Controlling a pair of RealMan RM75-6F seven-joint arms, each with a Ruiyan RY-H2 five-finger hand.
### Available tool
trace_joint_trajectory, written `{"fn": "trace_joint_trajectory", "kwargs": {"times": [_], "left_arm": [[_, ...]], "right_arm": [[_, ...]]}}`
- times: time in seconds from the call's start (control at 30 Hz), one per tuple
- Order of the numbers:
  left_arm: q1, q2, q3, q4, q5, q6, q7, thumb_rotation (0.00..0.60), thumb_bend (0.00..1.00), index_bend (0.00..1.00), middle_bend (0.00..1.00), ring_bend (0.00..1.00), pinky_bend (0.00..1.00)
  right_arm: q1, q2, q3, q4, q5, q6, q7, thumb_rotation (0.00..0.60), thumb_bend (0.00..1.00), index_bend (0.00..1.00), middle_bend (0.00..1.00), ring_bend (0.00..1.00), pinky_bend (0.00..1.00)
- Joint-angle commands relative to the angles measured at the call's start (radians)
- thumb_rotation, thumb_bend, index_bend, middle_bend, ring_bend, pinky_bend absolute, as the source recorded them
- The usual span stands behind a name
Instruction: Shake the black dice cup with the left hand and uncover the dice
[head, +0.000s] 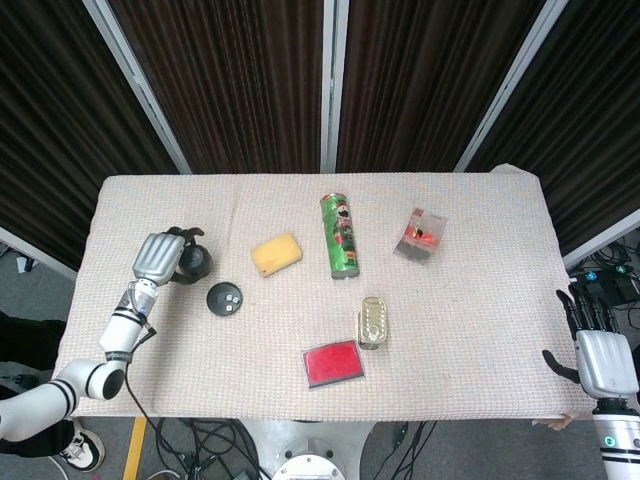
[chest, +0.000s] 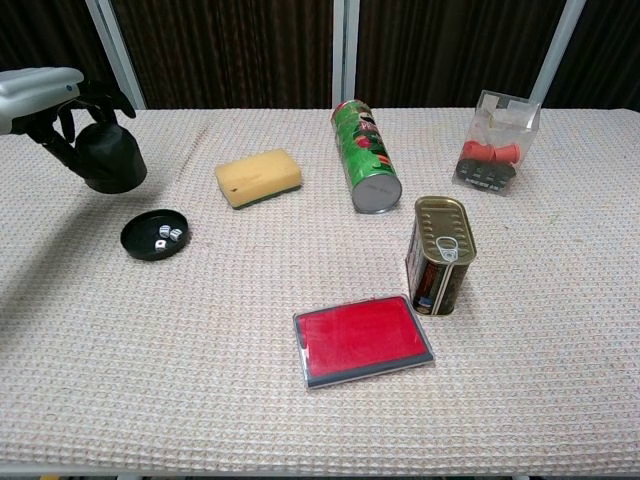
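The left hand (chest: 48, 100) grips the black cup (chest: 108, 158) behind and to the left of the tray (chest: 154, 236); the dice (chest: 168, 237) lie uncovered, so only setting down remains.

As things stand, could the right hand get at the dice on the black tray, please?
Probably not: the right hand sits off the table's far right edge, while the dice lie at the far left, beside the left hand.
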Motion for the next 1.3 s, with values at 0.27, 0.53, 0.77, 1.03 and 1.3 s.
{"fn": "trace_joint_trajectory", "kwargs": {"times": [0.27, 0.53, 0.77, 1.03, 1.3], "left_arm": [[-0.006, -0.042, 0.005, 0.086, 0.025, -0.022, -0.086, 0.600, 0.08, 0.14, 0.17, 0.14, 0.32], [0.014, 0.001, -0.012, -0.008, 0.052, 0.078, -0.049, 0.600, 0.08, 0.14, 0.17, 0.12, 0.30], [0.098, 0.109, -0.007, -0.265, 0.056, 0.247, 0.112, 0.600, 0.10, 0.14, 0.16, 0.08, 0.25], [0.253, 0.203, 0.059, -0.475, 0.063, 0.423, 0.190, 0.600, 0.09, 0.14, 0.11, 0.03, 0.17], [0.389, 0.230, 0.151, -0.568, 0.129, 0.577, 0.258, 0.600, 0.07, 0.14, 0.11, 0.03, 0.15]], "right_arm": [[-0.002, 0.002, 0.002, 0.004, 0.002, 0.002, 0.008, 0.600, 0.14, 0.00, 0.00, 0.00, 0.00], [-0.005, 0.005, -0.001, -0.002, -0.018, 0.020, 0.016, 0.600, 0.14, 0.00, 0.00, 0.00, 0.00], [-0.008, 0.005, -0.002, 0.003, -0.020, 0.025, 0.028, 0.600, 0.13, 0.00, 0.00, 0.00, 0.00], [-0.012, 0.001, -0.008, 0.024, -0.037, 0.032, 0.068, 0.600, 0.13, 0.00, 0.00, 0.00, 0.00], [-0.002, -0.022, -0.027, 0.063, -0.083, 0.030, 0.127, 0.600, 0.13, 0.00, 0.00, 0.00, 0.00]]}}
